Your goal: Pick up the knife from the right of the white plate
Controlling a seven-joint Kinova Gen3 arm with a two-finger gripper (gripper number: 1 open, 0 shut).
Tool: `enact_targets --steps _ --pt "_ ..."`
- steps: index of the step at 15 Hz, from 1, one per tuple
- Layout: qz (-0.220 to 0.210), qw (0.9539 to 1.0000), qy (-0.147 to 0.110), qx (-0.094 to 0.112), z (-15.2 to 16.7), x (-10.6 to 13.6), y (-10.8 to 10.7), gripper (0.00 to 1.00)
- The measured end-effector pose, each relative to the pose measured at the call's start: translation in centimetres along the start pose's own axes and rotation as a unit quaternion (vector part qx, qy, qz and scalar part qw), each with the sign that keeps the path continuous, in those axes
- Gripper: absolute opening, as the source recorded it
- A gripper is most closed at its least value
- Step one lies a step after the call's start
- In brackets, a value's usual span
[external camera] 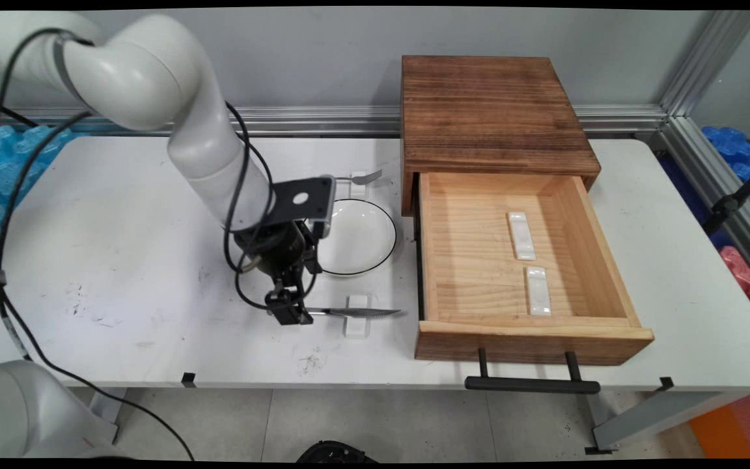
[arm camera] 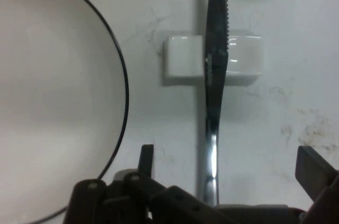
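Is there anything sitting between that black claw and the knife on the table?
Nothing visible. The gripper is right over the knife, its open fingers either side of the handle. The blade lies across a small white rest, and the plate sits off to one side, not in the way.

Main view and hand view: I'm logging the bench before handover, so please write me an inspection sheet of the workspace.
Surface: white table, dark scuffs near its front.
Things at gripper: serrated knife lying across a white rest, beside an empty black-rimmed plate.
Clutter: fork behind the plate; wooden box with its drawer pulled out, two white rests inside.
Gripper: gripper open, fingers either side of the knife's handle.
Cables: black cables hang from the arm.
Surroundings: grey wall, aluminium frame, blue padding.
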Motion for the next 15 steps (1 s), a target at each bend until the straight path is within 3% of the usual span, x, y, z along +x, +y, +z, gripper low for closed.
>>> enact_targets --steps 14,15 --pt "0.018 0.9998 -0.003 0.002 4.4 0.5 -0.3 1.0" --pt "0.019 0.9998 -0.003 0.002 4.5 0.5 -0.3 0.0"
